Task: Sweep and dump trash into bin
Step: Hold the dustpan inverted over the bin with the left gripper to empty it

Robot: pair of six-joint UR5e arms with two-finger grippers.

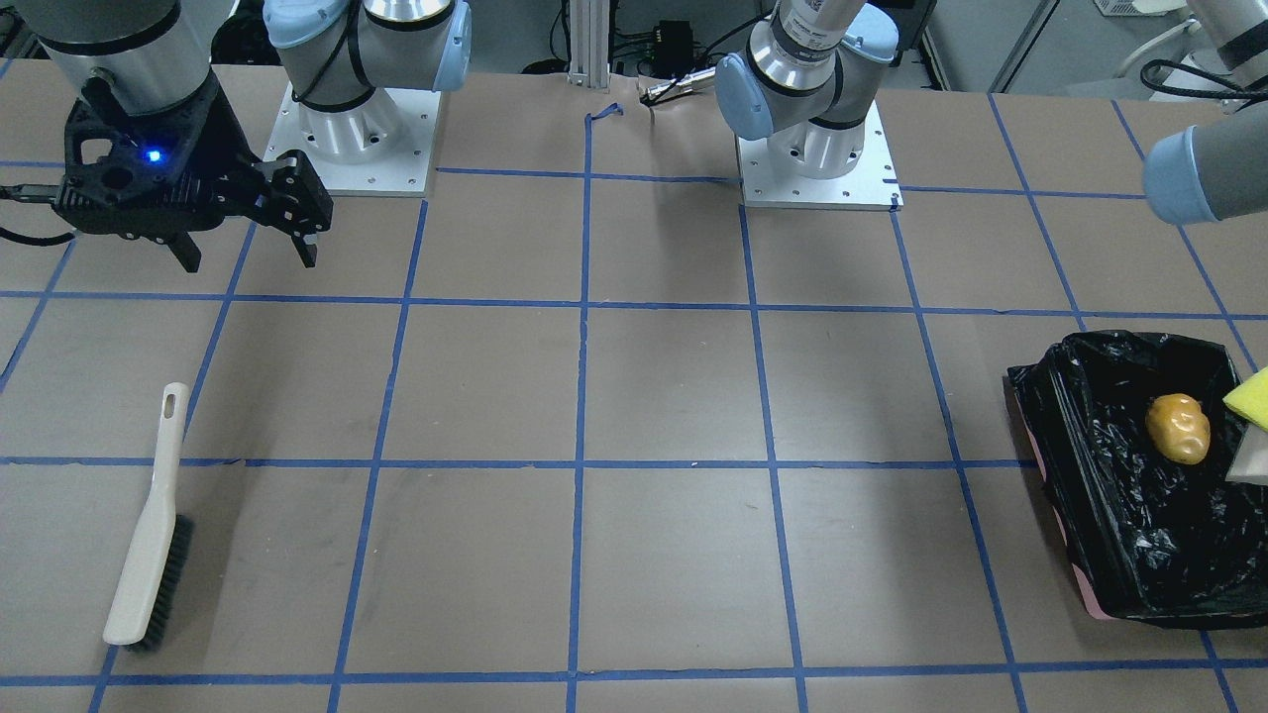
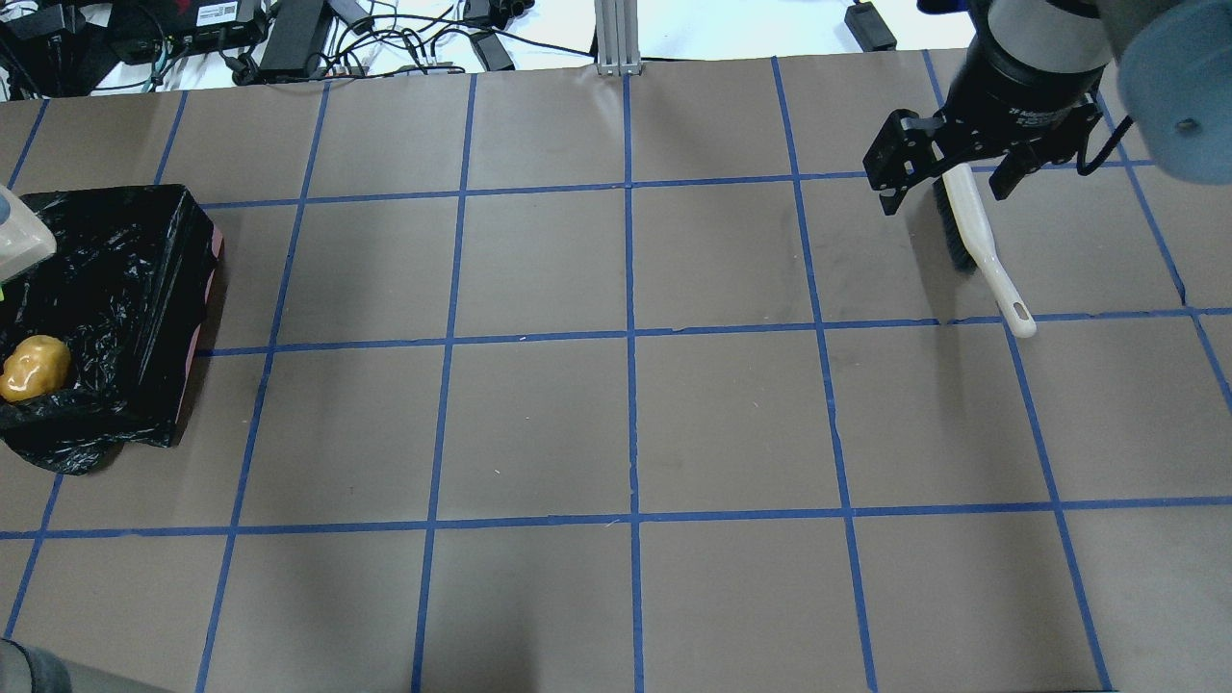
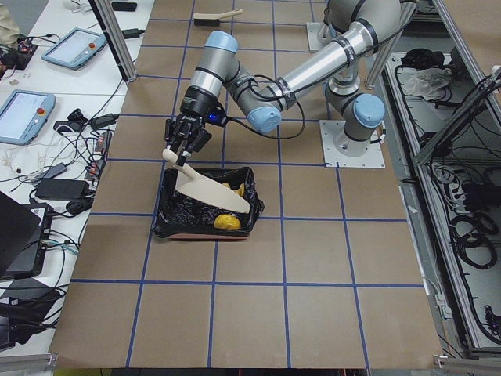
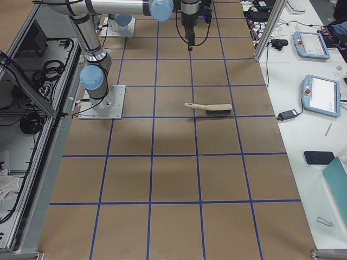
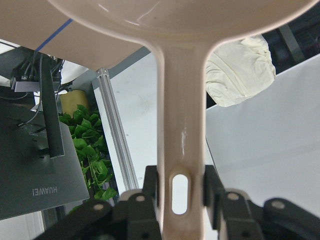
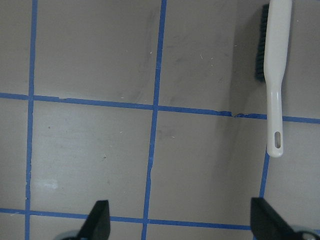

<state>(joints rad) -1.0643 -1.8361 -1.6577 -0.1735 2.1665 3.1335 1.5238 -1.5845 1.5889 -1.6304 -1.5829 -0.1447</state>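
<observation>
Above the bin (image 1: 1090, 515), left gripper (image 5: 180, 186) jaws clamp the dustpan (image 3: 210, 192) handle, potato lump (image 1: 1179, 428) below; right gripper (image 1: 248, 254) jaws wide, empty.

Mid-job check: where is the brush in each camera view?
Front-facing: brush, lower left.
Overhead: brush, upper right.
Exterior left: brush, top edge, far.
Exterior right: brush, centre.
Left wrist: not in it.
Right wrist: brush, upper right.
Shared landmark: blue tape grid.
</observation>
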